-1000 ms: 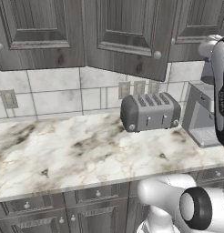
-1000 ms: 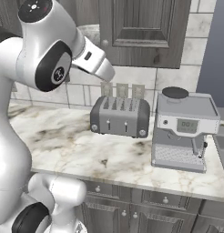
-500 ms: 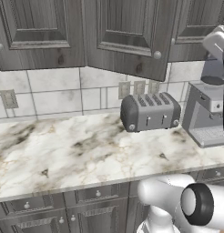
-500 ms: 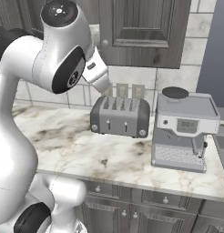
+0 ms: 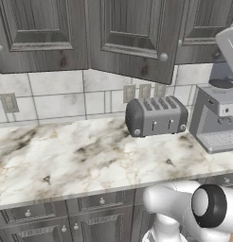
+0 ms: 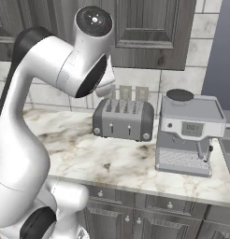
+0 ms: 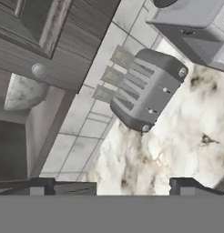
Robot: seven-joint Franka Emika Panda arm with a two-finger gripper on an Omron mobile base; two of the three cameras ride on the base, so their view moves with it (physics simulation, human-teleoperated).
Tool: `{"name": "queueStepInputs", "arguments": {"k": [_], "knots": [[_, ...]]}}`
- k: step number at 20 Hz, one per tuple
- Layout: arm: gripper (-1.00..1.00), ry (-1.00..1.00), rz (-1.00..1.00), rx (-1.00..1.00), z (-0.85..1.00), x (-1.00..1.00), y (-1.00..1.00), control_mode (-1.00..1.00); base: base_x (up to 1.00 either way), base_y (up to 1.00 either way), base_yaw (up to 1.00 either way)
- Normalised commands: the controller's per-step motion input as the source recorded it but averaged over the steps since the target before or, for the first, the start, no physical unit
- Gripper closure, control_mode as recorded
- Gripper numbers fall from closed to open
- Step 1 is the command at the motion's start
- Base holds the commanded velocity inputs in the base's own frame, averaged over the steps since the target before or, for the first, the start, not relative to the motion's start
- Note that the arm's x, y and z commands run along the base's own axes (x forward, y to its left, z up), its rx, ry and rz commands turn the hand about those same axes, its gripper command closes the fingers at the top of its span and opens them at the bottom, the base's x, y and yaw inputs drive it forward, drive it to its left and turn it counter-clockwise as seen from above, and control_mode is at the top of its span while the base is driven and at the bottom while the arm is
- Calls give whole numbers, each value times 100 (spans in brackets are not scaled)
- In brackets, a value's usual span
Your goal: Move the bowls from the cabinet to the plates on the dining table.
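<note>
End effector (image 7: 109, 186) is standing with jaws fully apart, gripping nothing, pointing toward the cabinet (image 7: 50, 41). Its door is hanging ajar; one marble bowl (image 7: 23, 92) is sitting inside on the shelf. Toaster (image 7: 148, 88) is resting on the bench (image 7: 177, 150) beside the coffee machine (image 6: 189, 130).

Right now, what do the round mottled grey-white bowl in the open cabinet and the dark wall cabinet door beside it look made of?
The round mottled grey-white bowl looks like polished stone, perhaps marble: cloudy grey-white mottling, soft sheen. The dark wall cabinet door looks like stained wood with a matte finish: streaky grain lines, raised panel, small round metal-looking knob.
</note>
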Motion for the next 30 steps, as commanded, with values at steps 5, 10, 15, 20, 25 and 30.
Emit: {"name": "queueStepInputs", "arguments": {"k": [5, 10, 15, 20, 25, 30], "knots": [[-100, 0, 0, 12, 0, 8, 20, -100, 0, 0, 0], [-100, -2, 0, 0, -4, 15, 30, -100, 0, 0, 0], [-100, -8, 0, 0, -36, 56, 34, -100, 0, 0, 0], [-100, -8, 0, 2, -21, 50, 12, -100, 0, 0, 0], [-100, -1, 0, 2, 1, 27, 0, -100, 0, 0, 0], [-100, 0, 0, 2, 6, 25, 0, -100, 0, 0, 0]]}}
